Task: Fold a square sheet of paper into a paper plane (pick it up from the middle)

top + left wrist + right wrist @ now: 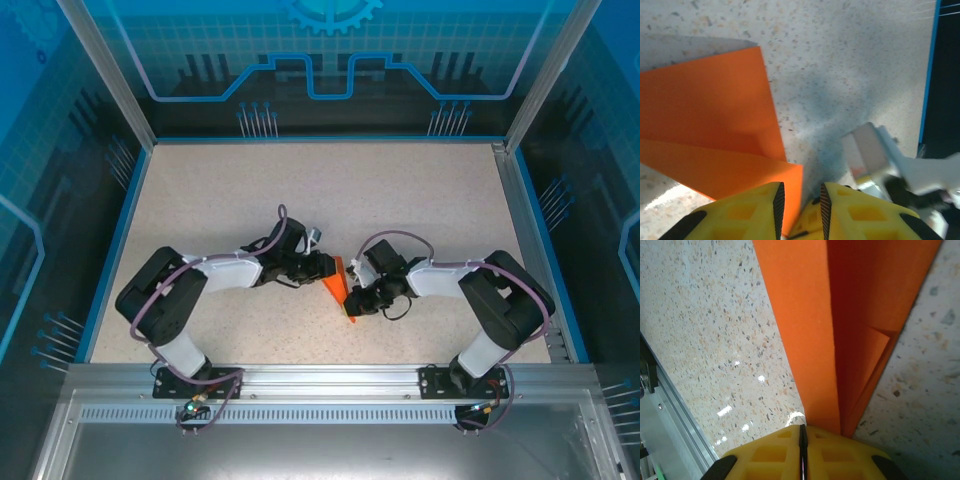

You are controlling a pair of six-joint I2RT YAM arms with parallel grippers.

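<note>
- Near the middle of the speckled table [320,190], toward its near edge: the orange sheet of paper [337,280], folded down to a narrow pointed shape, between the two grippers.
- Right gripper [352,300] [803,429]: jaws pressed together to a hairline seam, pressing down on the paper's narrow end.
- From the right wrist: orange sheet of paper [805,315] running away from the tips, one long crease down its length, a small flap corner on the right side.
- Left gripper [322,268] [800,192]: jaws apart by a narrow gap, not clamped, with a corner of the paper reaching into that gap.
- From the left wrist: orange sheet of paper [705,105] in two overlapping layers, with a grey shadow on the table along its upper edge.
</note>
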